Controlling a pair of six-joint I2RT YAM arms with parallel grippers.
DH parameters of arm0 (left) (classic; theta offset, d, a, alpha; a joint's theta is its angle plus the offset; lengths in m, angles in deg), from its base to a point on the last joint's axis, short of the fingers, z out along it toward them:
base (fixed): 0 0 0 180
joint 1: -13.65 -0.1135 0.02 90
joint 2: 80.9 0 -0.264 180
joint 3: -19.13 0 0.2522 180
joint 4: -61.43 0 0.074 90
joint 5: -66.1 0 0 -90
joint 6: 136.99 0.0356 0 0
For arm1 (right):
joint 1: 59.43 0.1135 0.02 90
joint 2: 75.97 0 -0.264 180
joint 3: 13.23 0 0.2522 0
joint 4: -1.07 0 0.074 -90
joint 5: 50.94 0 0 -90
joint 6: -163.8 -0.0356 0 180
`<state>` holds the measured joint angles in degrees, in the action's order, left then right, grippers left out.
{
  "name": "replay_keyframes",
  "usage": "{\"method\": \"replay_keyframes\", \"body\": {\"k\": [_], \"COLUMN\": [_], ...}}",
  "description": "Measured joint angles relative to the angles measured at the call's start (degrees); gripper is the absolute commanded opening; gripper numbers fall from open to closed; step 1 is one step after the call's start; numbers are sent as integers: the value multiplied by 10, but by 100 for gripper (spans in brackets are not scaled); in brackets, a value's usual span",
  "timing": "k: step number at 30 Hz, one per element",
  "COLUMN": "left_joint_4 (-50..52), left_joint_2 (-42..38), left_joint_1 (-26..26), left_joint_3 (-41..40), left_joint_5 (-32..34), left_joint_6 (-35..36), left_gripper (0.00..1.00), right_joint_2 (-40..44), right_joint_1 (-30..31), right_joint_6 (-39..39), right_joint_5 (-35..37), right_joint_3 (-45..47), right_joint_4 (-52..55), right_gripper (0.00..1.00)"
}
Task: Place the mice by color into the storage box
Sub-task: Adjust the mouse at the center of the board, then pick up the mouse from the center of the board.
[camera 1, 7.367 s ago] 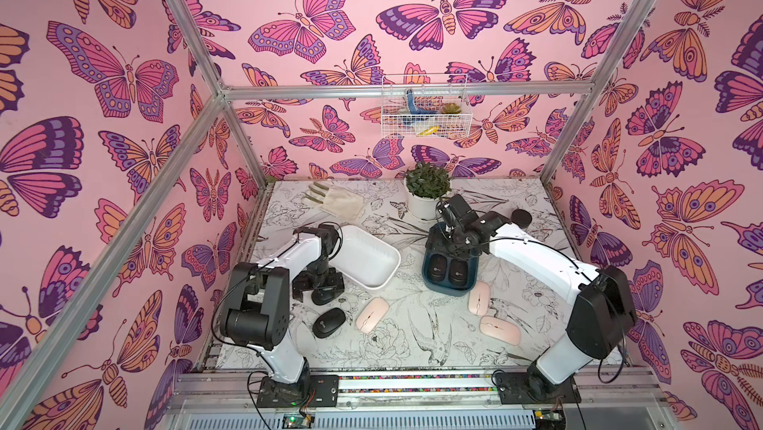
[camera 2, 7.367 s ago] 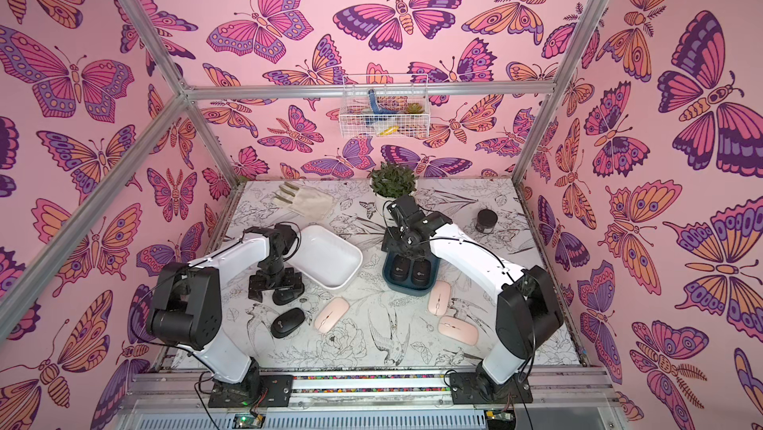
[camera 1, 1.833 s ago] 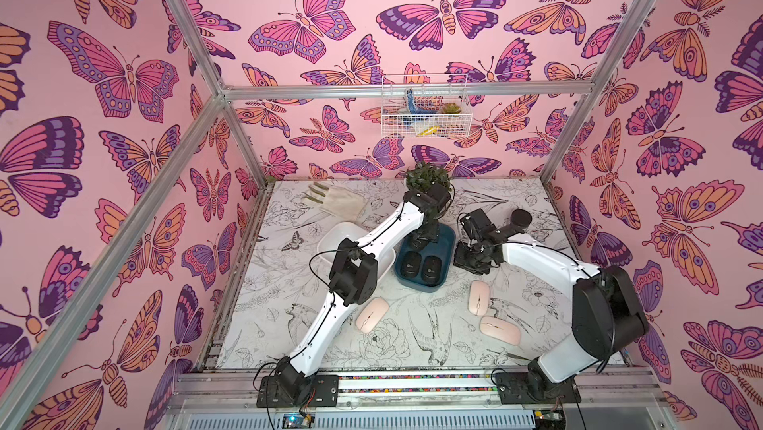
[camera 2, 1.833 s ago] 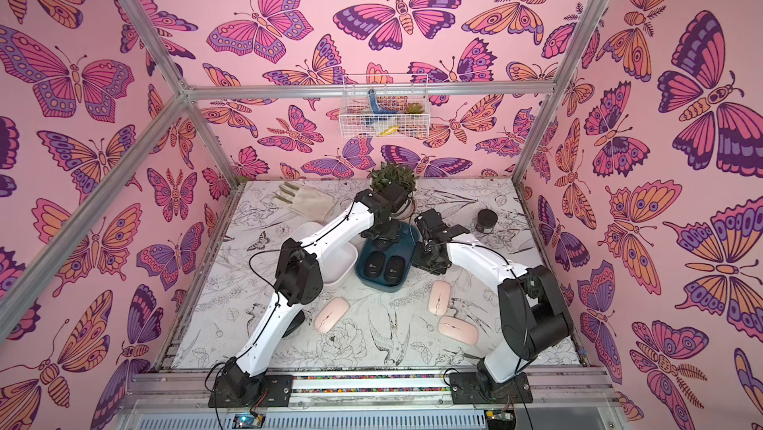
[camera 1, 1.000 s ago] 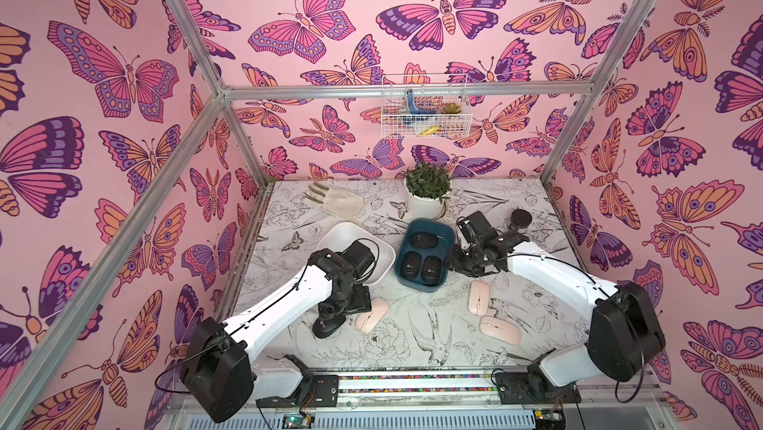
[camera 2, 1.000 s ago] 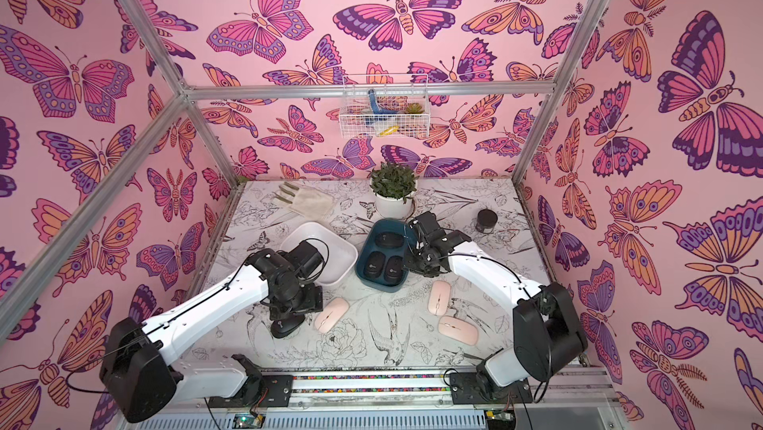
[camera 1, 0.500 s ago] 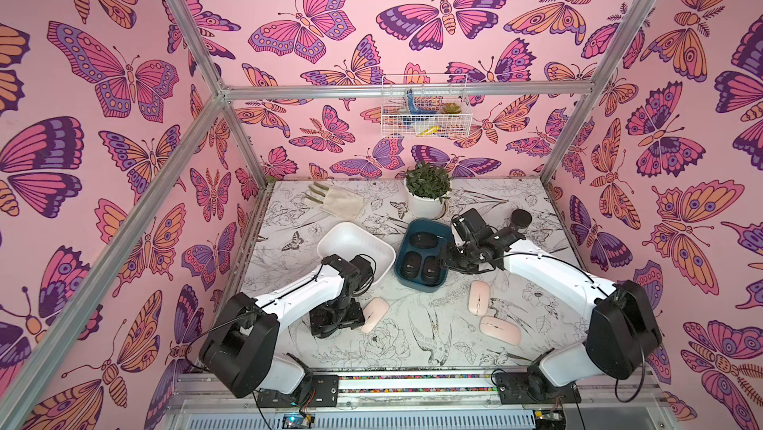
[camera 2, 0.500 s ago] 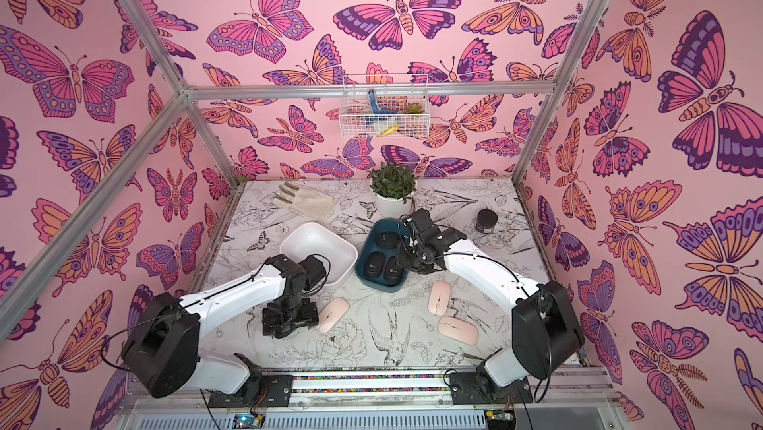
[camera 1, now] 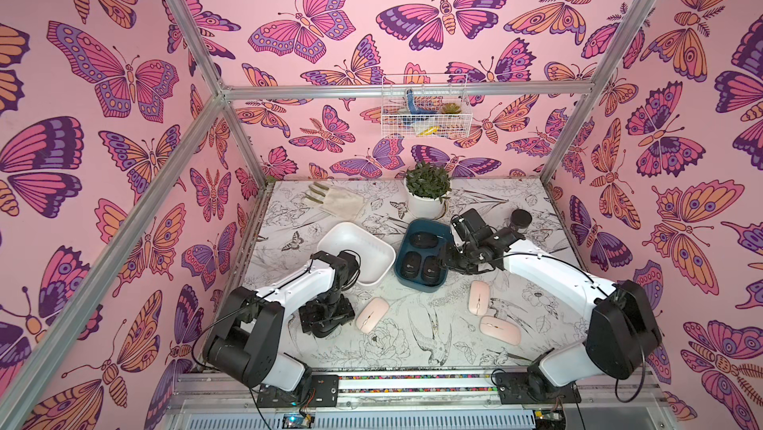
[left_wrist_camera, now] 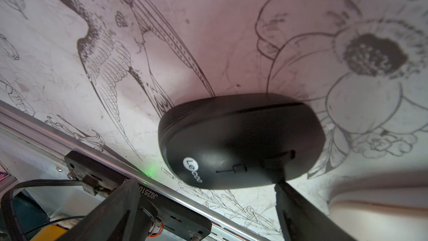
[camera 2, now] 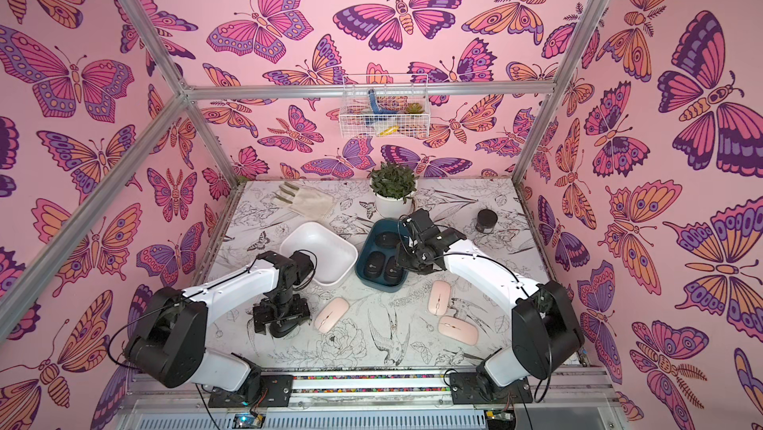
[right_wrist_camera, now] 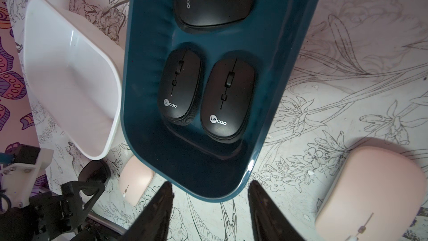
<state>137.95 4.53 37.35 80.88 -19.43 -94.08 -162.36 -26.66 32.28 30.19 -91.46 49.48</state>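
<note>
Left gripper [camera 1: 327,316] points steeply down over the fourth black mouse [left_wrist_camera: 240,142], which lies flat on the table [camera 1: 413,349] near the front left, outside either box. In the left wrist view its fingers [left_wrist_camera: 111,212] stand spread wide, with the mouse lying crosswise beyond their tips. They are released, with nothing grasped. First pink mouse [camera 1: 372,314] lies just beside this gripper, toward the table's middle. The teal box [right_wrist_camera: 146,103] sits mid-table and holds three black mice. One black mouse [right_wrist_camera: 214,1] lies crosswise at the far end. A second black mouse [right_wrist_camera: 179,89] and a third black mouse [right_wrist_camera: 228,96] lie side by side at the nearer end, logos up. The white box [camera 1: 355,242] stands just left of the teal one with nothing in it; whether their rims touch I cannot tell. Right gripper [right_wrist_camera: 210,184] hangs at the teal box's right side, above its rim. Its jaws are partly apart with nothing between them, and they touch no mouse. Second pink mouse [camera 1: 478,298] and third pink mouse [camera 1: 499,329] lie on the table at front right, close together and apart from both boxes. At the back stand a potted plant [camera 1: 427,188], a black jar [camera 1: 520,220] and a glove [camera 1: 338,203].
</note>
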Motion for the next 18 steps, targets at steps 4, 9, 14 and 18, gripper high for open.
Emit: {"method": "replay_keyframes", "body": {"k": [4,9,14,18], "left_joint_4": [-11,-44,-70,-77], "left_joint_2": [13,36,41,-2], "left_joint_1": [-36,-69,-75,-75], "left_joint_3": [9,18,13,-24], "left_joint_5": [0,-2,-23,-57], "left_joint_6": [26,58,79,77], "left_gripper": [96,92,90,93], "right_joint_2": [-4,-14,-15,-15], "right_joint_1": [3,12,15,16], "right_joint_6": [0,0,0,0], "right_joint_5": [1,5,11,16], "right_joint_3": [-1,-20,-47,-68], "right_joint_4": [2,19,36,45], "right_gripper": [57,57,57,58]}}
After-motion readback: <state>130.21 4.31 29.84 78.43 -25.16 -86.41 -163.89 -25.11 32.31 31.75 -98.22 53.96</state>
